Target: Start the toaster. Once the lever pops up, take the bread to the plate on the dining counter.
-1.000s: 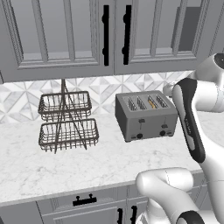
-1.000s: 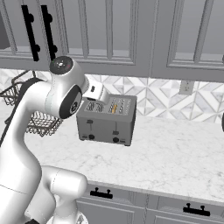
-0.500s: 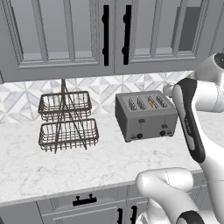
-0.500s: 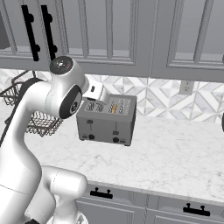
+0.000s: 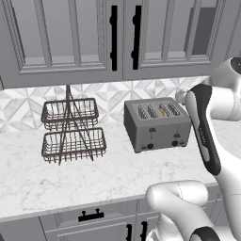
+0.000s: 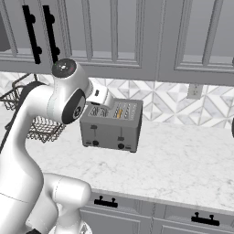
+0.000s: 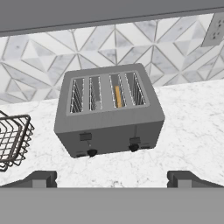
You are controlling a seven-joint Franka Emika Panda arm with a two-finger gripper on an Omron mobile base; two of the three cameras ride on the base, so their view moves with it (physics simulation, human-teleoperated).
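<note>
The dark-grey toaster stands on the marble worktop against the tiled wall. Its two black levers and two knobs face me. A thin golden slice of bread stands on edge in the third slot from the left. My gripper hovers above and in front of the toaster, open, with its fingertips wide apart and nothing between them. The plate and the dining counter are out of view.
A two-tier wire basket stands left of the toaster. Upper cabinets hang low over the worktop. A wall outlet sits to the right. Bare marble worktop stretches to the toaster's right.
</note>
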